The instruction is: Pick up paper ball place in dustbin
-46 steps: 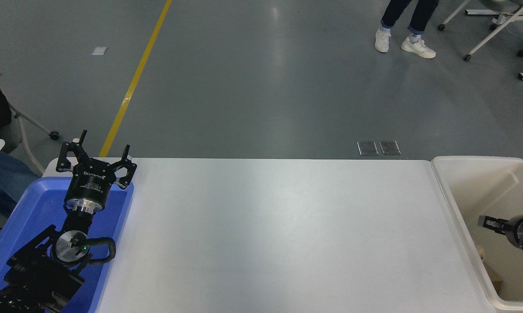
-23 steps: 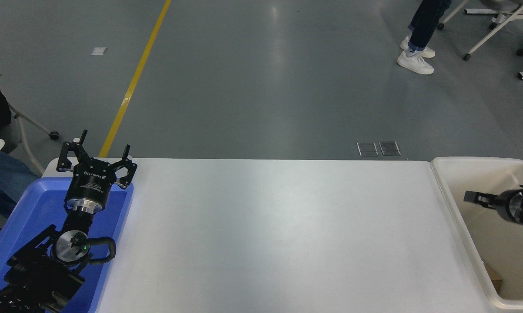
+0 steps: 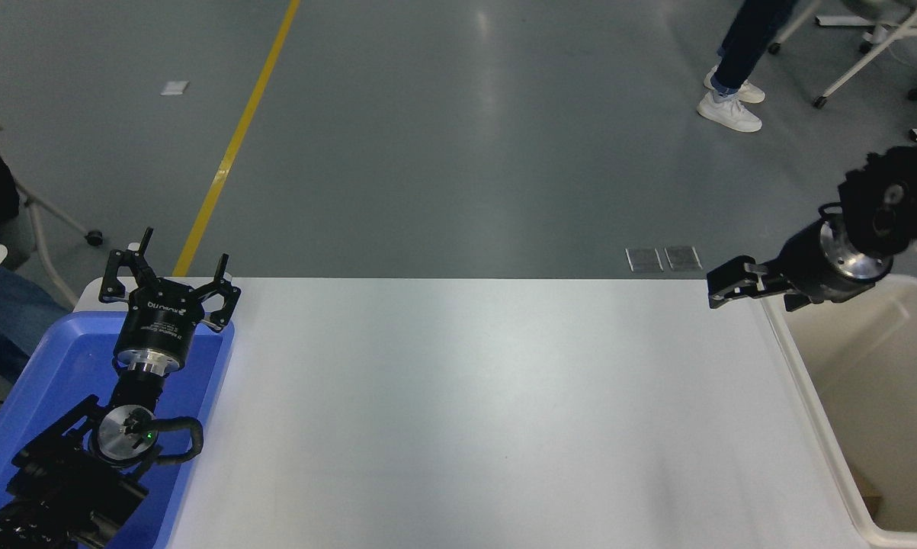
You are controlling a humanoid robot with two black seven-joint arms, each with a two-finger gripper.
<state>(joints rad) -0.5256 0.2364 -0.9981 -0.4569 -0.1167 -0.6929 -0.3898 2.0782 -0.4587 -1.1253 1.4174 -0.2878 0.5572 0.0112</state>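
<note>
Print on the left gripper (image 3: 170, 271), parked open over the blue tray (image 3: 46, 358), can't be read. The right gripper (image 3: 721, 293), fingers seemingly together and empty, is held above the white table (image 3: 466, 412) w/ the dustbin (image 3: 816, 427) just right of it; grey floor (image 3: 443, 137) is seen beyond.

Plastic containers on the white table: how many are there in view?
2: the shallow blue plastic tray at the table's left end, under the parked left arm, and the deep cream-white plastic tub at its right end.

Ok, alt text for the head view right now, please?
The right arm's black tool hangs above the white table's far right corner, beside the cream-white plastic dustbin, holding nothing visible. The left tool sits open over the shallow blue plastic tray.
</note>
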